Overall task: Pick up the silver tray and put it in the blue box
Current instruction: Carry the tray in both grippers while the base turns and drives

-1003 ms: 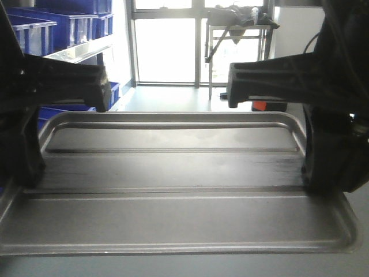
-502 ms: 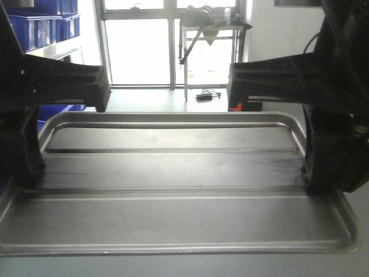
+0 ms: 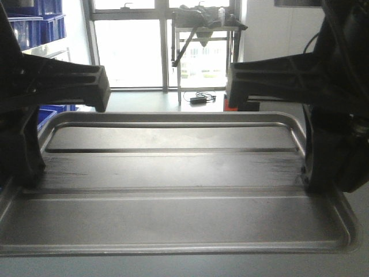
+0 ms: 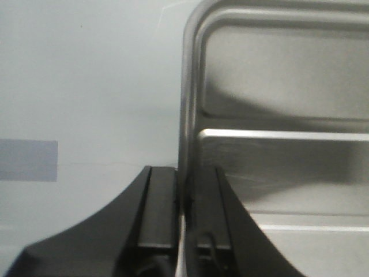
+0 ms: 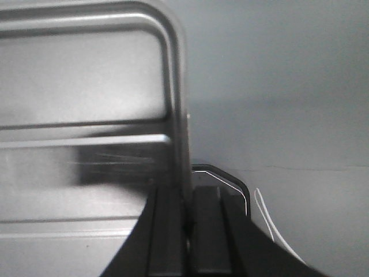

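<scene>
The silver tray (image 3: 173, 173) fills the front view, held level above a grey floor. My left gripper (image 3: 26, 173) is shut on its left rim. In the left wrist view, the two black fingers (image 4: 158, 202) of the left gripper (image 4: 184, 173) pinch the rim of the silver tray (image 4: 277, 86) between them. My right gripper (image 3: 314, 179) is shut on the right rim. The right wrist view shows the right gripper (image 5: 189, 193) clamping the edge of the silver tray (image 5: 81, 75). Blue boxes (image 3: 34, 17) stand stacked at the far left, with another low one (image 3: 55, 109) behind my left arm.
A metal table (image 3: 202, 29) stands before the bright windows straight ahead. On the floor beneath it lie a small dark device with a cable (image 3: 199, 99) and a red object (image 3: 228, 104). A white cable (image 5: 271, 222) hangs beside my right gripper.
The background has slid to the left: the blue boxes have moved toward the left edge and the metal table has moved toward the centre. Tray and grippers keep their places in view.
</scene>
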`<state>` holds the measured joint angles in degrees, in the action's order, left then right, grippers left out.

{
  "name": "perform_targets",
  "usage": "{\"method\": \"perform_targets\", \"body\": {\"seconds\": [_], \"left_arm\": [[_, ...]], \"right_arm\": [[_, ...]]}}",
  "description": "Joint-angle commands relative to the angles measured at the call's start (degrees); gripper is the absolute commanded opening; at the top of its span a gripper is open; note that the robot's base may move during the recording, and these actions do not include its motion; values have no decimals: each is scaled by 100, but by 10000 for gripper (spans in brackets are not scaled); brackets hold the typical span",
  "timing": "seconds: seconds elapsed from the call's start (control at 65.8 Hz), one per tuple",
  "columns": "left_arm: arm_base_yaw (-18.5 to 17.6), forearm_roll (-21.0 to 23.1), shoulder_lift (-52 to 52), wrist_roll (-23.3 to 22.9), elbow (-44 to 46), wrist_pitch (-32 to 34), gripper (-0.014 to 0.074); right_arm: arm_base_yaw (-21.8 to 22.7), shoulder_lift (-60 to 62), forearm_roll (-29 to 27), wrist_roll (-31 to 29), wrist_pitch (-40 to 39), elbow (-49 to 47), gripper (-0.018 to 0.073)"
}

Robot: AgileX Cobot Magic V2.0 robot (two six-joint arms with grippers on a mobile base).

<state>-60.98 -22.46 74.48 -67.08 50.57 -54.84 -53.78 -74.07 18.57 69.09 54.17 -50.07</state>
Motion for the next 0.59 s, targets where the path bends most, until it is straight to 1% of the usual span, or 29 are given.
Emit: {"method": "perform_targets", "body": {"seconds": [0.0,0.578], "left_arm": [[-84,-21,-188,-51,153,319,-13],[-84,-21,-188,-51,153,311,-13]], "right_arm": [[-6,179,161,37,-359,-173,56],[-6,179,161,37,-364,-173,56]]}}
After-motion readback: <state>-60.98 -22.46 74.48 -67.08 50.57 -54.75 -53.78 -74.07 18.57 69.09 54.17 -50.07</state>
